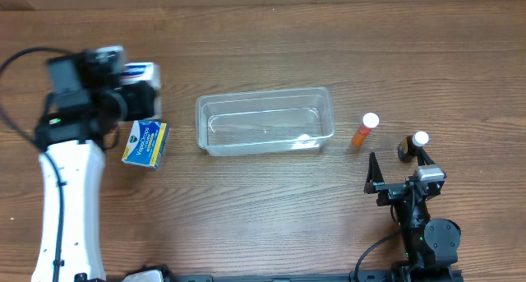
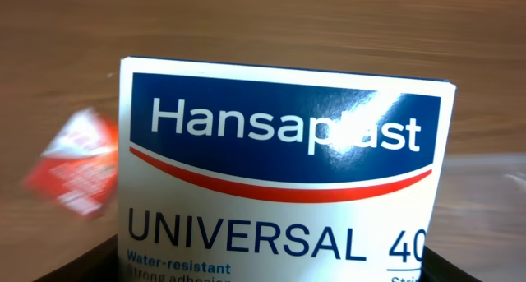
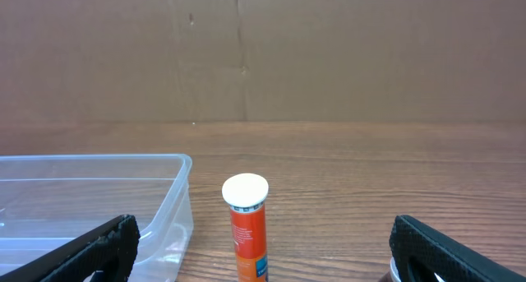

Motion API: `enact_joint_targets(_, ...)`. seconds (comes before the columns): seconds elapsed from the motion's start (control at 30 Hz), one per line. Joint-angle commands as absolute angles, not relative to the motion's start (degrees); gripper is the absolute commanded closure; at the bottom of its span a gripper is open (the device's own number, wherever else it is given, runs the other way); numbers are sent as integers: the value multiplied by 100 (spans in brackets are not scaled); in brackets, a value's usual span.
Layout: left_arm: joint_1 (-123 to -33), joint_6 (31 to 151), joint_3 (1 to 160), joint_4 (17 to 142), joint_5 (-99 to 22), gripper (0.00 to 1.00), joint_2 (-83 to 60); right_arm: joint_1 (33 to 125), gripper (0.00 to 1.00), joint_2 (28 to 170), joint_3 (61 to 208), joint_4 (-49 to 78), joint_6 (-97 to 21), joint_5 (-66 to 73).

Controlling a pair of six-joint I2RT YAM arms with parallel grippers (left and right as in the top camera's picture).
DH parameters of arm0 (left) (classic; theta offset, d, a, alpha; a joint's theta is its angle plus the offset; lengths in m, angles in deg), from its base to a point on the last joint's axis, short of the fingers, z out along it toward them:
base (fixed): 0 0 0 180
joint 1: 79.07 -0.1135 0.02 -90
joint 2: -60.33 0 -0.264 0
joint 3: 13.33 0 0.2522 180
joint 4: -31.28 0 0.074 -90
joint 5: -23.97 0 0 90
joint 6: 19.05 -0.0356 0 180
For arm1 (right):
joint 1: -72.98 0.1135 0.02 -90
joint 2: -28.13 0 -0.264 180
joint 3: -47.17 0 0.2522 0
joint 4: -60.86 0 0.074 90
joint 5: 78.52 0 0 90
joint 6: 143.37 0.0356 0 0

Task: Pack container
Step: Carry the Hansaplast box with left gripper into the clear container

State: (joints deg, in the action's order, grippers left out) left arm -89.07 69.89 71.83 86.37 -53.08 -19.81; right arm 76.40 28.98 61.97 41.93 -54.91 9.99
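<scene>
Left gripper (image 2: pixel 275 270) is closed on the Hansaplast box (image 2: pixel 279 167). In the left wrist view its dark fingers (image 2: pixel 82 270) come in at the box's two lower corners, and the blue and white printed face fills the space between them (whether the box is off the wood cannot be told). Right gripper (image 1: pixel 400 168) stands wide and holds nothing.

The container (image 1: pixel 265 95), a clear rectangular tub with rounded corners and a rim, sits open side up near the middle of the wooden table (image 1: pixel 271 216), its long side running left to right.

Near its right end stands an orange tube (image 1: pixel 364 131) with a white cap, apart from the tub's wall. The right wrist view shows the tube upright ahead of the open jaws, with the tub's corner to its left. Further right, a dark bottle (image 1: pixel 413 145) with a white cap stands just beside one finger of the right gripper.

To the container's left a blue and yellow box (image 1: pixel 145 144) lies flat, apart from the tub and close to the left arm (image 1: pixel 70 200). Beyond it, seen from overhead, the Hansaplast box is partly hidden under the left gripper. In the left wrist view a red and white thing (image 2: pixel 74 163) lies on the wood to the left of that box, too blurred to name.
</scene>
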Motion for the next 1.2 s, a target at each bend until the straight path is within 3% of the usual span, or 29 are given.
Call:
enact_joint_targets(0.0,-7788,7752,7358,8394,-5610,32,-1918,7633,0,2830,6140,4232,-5511,990)
enact_joint_targets(0.17,-6542,8580,7360,8088,-5900,32,-2136,7633,0,2830,6140,4232,-5513,990)
enact_joint_targets(0.4,-5544,9540,7826,8543,-6510,36,-3113,7633,0,2830,6140,4232,-5513,990)
enact_joint_targets(0.67,-5371,10552,8202,9631,-7894,36,-3502,7633,0,2830,6140,4232,-5511,990)
enact_joint_targets(1.17,-5452,10820,8186,9896,-8066,28,-3880,7633,0,2830,6140,4232,-5511,990)
